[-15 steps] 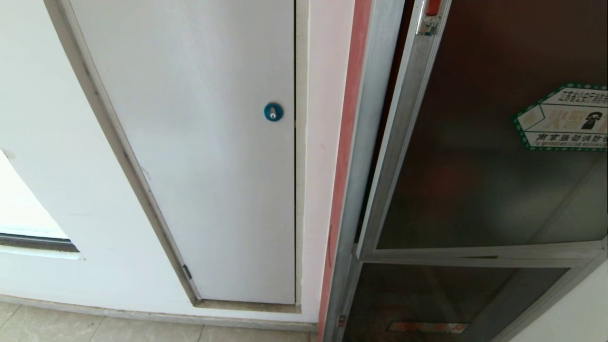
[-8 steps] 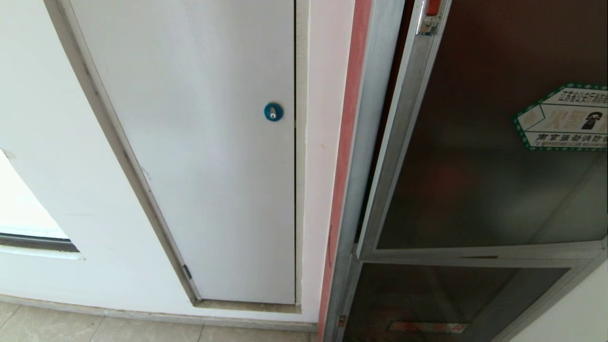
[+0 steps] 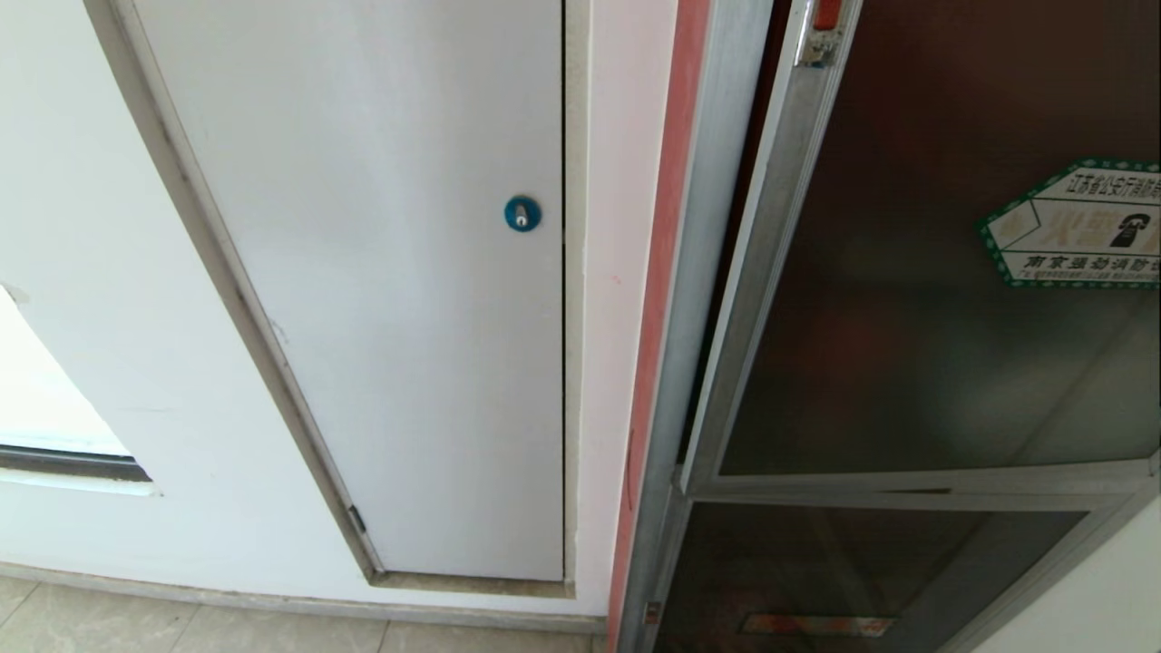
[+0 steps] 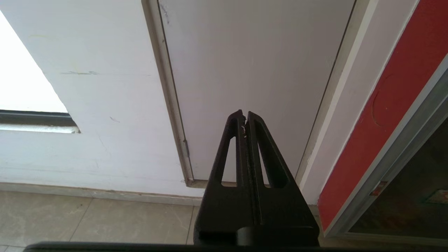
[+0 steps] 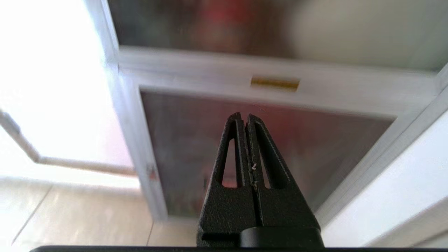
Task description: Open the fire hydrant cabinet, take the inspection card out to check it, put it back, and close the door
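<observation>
The fire hydrant cabinet (image 3: pixel 698 272) has a silver frame and stands at the right of the head view. Its door (image 3: pixel 907 317) is dark tinted glass with a green-edged hexagonal sticker (image 3: pixel 1079 227). A narrow dark gap runs along the door's left edge. The inspection card is hidden. Neither gripper shows in the head view. My right gripper (image 5: pixel 244 115) is shut and empty, pointing at the smaller lower glass panel (image 5: pixel 315 140) below the door (image 5: pixel 210 21), apart from it. My left gripper (image 4: pixel 244 113) is shut and empty, facing the white panel (image 4: pixel 252 70).
A plain white panel (image 3: pixel 381 317) with a blue round lock (image 3: pixel 521 214) fills the wall left of the cabinet. A red strip (image 3: pixel 667 272) edges the cabinet frame. The smaller glass panel (image 3: pixel 816 562) carries a red label strip (image 3: pixel 814 625). Beige floor tiles (image 3: pixel 181 626) lie below.
</observation>
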`<state>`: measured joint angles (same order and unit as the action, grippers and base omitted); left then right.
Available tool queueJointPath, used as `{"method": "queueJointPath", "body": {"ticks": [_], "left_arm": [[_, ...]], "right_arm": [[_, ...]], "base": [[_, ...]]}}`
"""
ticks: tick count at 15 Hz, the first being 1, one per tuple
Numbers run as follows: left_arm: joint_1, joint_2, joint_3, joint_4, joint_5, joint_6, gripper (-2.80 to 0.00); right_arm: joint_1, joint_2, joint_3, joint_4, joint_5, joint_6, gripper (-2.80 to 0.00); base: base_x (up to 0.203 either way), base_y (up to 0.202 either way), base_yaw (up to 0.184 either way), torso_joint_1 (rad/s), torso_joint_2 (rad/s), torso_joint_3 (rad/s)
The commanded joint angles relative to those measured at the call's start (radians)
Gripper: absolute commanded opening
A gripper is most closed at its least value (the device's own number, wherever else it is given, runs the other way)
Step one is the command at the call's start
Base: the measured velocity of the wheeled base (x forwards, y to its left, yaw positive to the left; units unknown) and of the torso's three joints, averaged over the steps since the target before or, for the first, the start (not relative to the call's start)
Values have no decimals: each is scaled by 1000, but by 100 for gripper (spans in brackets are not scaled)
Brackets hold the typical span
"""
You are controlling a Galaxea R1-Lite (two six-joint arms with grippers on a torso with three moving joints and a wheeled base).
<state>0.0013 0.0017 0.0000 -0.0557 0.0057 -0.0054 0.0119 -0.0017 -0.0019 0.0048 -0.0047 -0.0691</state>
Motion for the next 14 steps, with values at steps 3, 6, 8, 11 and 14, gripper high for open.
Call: {"method": "queueJointPath", "body": {"ticks": [3,6,8,11,14], "left_arm": [[0,1,20,-1,0,-1,-280],[0,1,20,-1,0,-1,-280],[0,1,20,-1,0,-1,-280],[0,1,20,-1,0,-1,-280],[0,1,20,-1,0,-1,-280]], "right_arm": [[0,2,0,1,32,-14,-280],[0,3,0,1,34,-14,-280],[0,3,0,3,35,-9,-280],[0,3,0,3,34,-1,-280],[0,2,0,3,34,-1,-280]], "base": [[0,0,0,0,0,0],[0,0,0,0,0,0],[0,0,0,0,0,0],[0,0,0,0,0,0],[0,0,0,0,0,0]]}}
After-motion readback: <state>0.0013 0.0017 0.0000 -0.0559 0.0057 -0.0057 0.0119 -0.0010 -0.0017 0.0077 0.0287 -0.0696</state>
